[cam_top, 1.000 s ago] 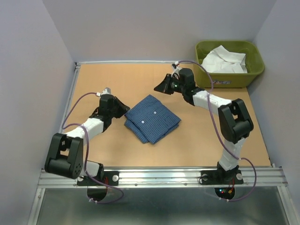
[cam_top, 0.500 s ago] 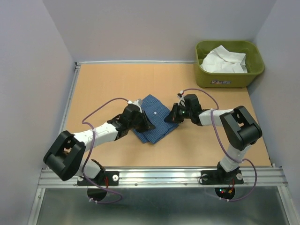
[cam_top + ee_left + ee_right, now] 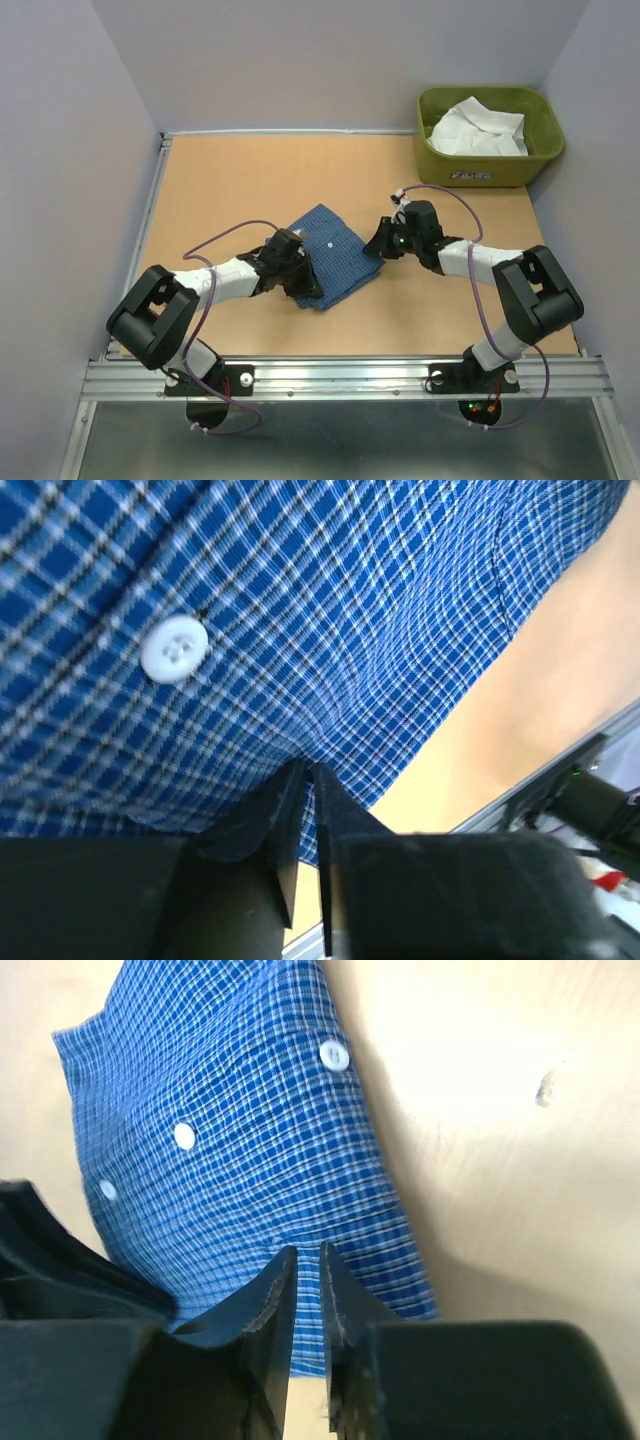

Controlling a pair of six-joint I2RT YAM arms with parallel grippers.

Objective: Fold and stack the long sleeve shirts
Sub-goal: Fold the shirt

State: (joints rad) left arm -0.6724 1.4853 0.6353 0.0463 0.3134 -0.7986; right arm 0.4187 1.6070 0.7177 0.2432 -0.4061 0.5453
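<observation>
The blue checked shirt lies folded into a small square in the middle of the table. My left gripper lies low on its near left edge. In the left wrist view the jaws stand a narrow gap apart against the checked cloth, which puckers at their tips. My right gripper meets the shirt's right edge. In the right wrist view its fingers stand a narrow slit apart against the cloth, with nothing clamped. The white shirt lies crumpled in the tub.
The olive-green tub stands at the back right corner of the brown table. Grey walls close in the left, back and right sides. A metal rail with both arm bases runs along the near edge.
Both arms have swung in from either side of the shirt and come down onto its edges. The right jaws have parted slightly.
</observation>
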